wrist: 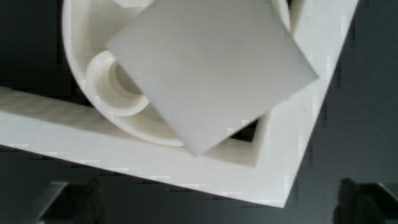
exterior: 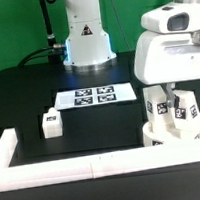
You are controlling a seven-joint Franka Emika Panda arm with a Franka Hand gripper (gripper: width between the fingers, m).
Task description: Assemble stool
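Nearest runs the rail [exterior: 96, 167], a low white wall along the front of the counter [exterior: 27, 91]. The seat [exterior: 179, 135] sits tucked into the rail's corner at the exterior view's right; I judge this is to brace the disc so it cannot slide or spin while legs are worked in. The wrist view shows its rim close against that corner. Two legs [exterior: 155, 107] stand upright on the seat with their tags facing out, apparently lodged in sockets; how deep they sit cannot be told. The hand [wrist: 217, 203] hangs above them, its dark fingers [wrist: 71, 200] spread wide apart and gripping nothing. One leg's end fills the wrist view as a pale slanted square, with an open socket [wrist: 111, 85] beside it, so the hand seems to be over the work rather than on any part. Farther back, well apart from the seat, the third leg [exterior: 52, 123] lies loose on the counter with room all round for a grasp; it looks like the next piece to fetch. Beyond it lies the marker board [exterior: 92, 95]; last stands the arm's base [exterior: 86, 39].
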